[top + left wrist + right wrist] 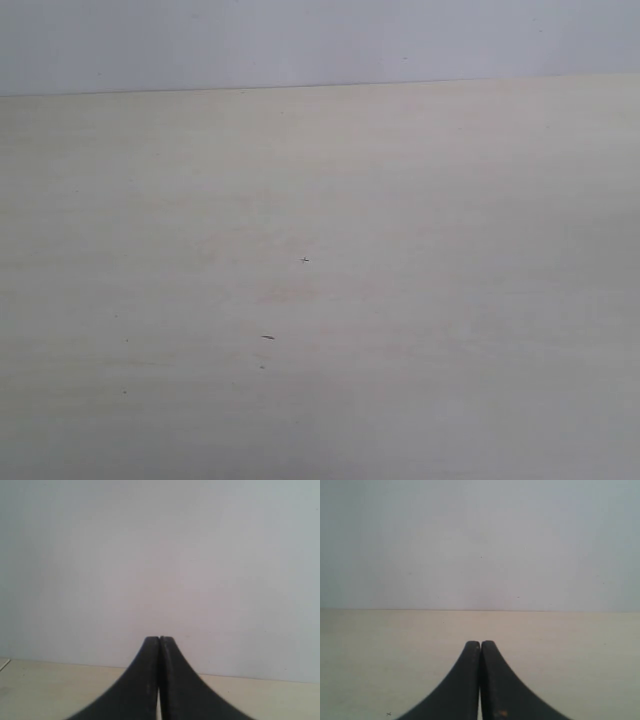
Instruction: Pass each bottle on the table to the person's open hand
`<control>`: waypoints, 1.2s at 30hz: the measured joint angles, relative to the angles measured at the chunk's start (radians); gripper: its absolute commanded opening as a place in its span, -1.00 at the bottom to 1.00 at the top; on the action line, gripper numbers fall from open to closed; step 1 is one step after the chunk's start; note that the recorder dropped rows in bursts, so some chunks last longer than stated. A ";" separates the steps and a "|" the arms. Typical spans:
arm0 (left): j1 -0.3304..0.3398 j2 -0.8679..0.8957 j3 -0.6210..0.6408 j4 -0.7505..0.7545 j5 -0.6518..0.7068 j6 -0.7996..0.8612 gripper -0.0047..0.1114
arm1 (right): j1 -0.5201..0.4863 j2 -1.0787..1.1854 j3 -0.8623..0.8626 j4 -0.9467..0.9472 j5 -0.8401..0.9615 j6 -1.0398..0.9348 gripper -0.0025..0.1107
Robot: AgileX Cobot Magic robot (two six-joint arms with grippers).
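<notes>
The pale beige table (420, 300) fills the exterior view, bare except for a few tiny dark specks. No bottles and no person's open hand show in any view. Neither arm appears in the exterior view. In the left wrist view my left gripper (159, 639) is shut, its black fingers pressed together with nothing between them, pointing at the wall above the table's far edge. My right gripper (480, 643) in the right wrist view is likewise shut and empty, hovering over the table (580, 655).
A plain pale grey wall (320, 40) rises behind the table's far edge. Small dark marks (267, 337) dot the tabletop near the middle.
</notes>
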 measured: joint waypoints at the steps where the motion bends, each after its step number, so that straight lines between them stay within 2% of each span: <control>1: 0.000 0.000 0.000 0.000 0.000 0.000 -0.92 | 0.000 0.000 0.000 0.000 0.000 0.000 -0.96; 36: 0.000 -0.041 0.000 0.008 -0.002 0.000 -0.92 | 0.000 0.000 0.000 0.000 0.000 0.000 -0.96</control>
